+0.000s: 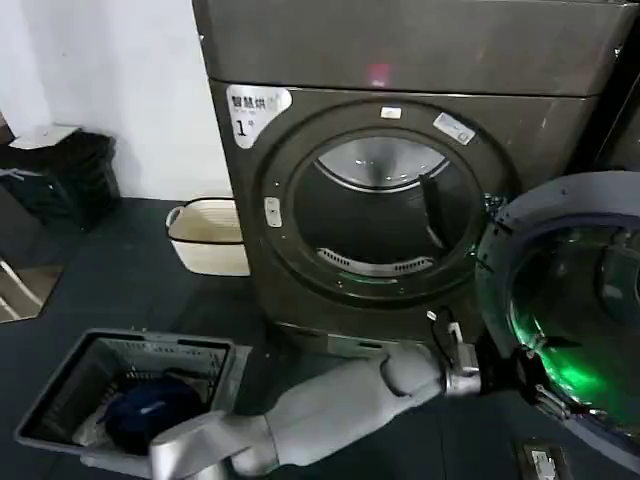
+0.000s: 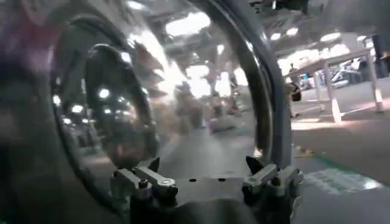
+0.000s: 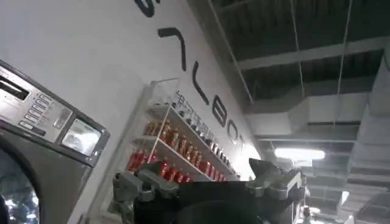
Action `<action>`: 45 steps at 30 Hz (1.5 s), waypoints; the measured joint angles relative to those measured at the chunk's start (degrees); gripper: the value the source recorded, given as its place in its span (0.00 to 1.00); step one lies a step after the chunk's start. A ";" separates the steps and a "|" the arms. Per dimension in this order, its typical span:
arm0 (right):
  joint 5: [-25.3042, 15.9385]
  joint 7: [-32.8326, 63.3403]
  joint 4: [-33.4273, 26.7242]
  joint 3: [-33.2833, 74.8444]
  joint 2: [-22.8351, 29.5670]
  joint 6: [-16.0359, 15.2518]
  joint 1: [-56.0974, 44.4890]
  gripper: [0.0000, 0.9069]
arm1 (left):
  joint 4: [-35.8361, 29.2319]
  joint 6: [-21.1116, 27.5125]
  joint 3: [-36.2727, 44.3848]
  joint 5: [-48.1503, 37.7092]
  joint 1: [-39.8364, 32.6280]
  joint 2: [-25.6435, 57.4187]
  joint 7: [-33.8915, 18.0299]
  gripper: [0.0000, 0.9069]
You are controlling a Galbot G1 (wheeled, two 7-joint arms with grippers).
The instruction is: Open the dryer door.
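Already swung wide off the drum opening, the dryer door (image 1: 570, 300) — hinged on the far side, inner face turned toward the robot. At its lower rim, the left gripper (image 1: 530, 385), reached across from the robot's left; in the left wrist view, fingers (image 2: 263, 176) spread apart, gripping nothing, door (image 2: 183, 91) directly ahead and curving away beyond the tips. Right gripper (image 3: 207, 185) raised well clear, fingers released, pointed at a wall and ceiling. Left arm clearly nearer — probably little swing left to push.

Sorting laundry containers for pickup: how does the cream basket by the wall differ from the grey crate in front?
The cream basket is oval with solid walls and looks empty; the grey crate is rectangular with slatted walls and holds dark clothing. Both stand on the floor left of the dryer.
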 joint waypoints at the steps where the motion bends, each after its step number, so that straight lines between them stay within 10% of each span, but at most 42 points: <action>1: 0.00 -0.03 -0.01 0.01 -0.07 0.01 -0.03 1.00 | 0.53 -0.06 -0.08 0.14 -0.24 0.00 -0.14 1.00; 18: 0.13 -0.26 -0.75 0.06 -0.96 0.18 -0.35 1.00 | 2.98 -0.84 -1.82 0.62 -1.16 0.01 -1.76 1.00; 45: 0.05 -1.07 -1.27 0.02 -2.41 0.34 0.75 1.00 | -13.17 -4.20 -4.83 -0.97 1.03 10.60 -2.68 1.00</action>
